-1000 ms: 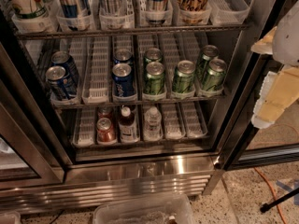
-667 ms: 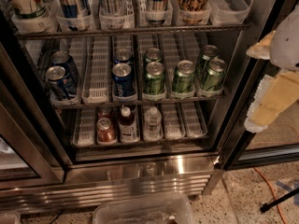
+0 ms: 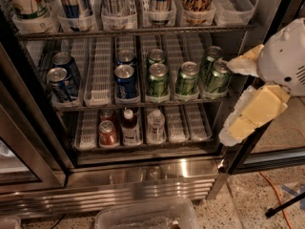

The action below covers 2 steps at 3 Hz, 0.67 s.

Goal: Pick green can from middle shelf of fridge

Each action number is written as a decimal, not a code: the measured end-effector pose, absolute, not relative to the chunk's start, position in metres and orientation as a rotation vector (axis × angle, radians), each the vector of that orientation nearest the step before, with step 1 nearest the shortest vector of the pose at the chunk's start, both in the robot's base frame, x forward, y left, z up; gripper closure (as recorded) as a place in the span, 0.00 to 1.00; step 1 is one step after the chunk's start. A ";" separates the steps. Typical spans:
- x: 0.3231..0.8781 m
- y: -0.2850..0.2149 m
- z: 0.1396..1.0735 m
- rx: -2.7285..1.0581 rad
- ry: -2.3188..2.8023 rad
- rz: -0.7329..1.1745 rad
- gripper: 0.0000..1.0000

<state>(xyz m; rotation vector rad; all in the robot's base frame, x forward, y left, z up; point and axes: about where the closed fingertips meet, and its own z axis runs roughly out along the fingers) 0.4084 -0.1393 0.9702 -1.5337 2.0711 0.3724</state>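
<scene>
1. Gripper position. The white-bodied two-finger gripper (image 3: 228, 100) enters from the right edge of the frame, at mid-height, in front of the right door post of the fridge (image 3: 143, 180), a large display unit with a stainless-steel base and dark-edged frame.

2. Gripper state. The pale yellow fingers (image 3: 244, 63) are spread wide, one above the other, and hold nothing. The upper finger points left; the lower finger slants down and left.

3. Target position. The shiny green can (image 3: 218, 77) with a silver top stands upright at the front of the rightmost lane on the middle shelf (image 3: 100, 75), a dark wire rack fitted with white slotted plastic lane trays, right of frame centre.

4. Relation of target to gripper. The green can lies just left of the upper fingertip, at about the same height in the frame. Whether the fingertip touches it cannot be told. The lower finger sits below and to the right of the can, outside the shelf. The can is not between the fingers.

5. Neighbouring items.
- Second green can behind the target (image 3: 211, 55).
- Further green cans in the two lanes to the left (image 3: 187, 78).
- Blue cans toward the left of the same shelf (image 3: 125, 80).
</scene>
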 end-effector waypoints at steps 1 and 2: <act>0.403 -0.123 0.983 -1.512 2.031 0.448 0.00; 0.402 -0.122 0.977 -1.499 2.034 0.423 0.00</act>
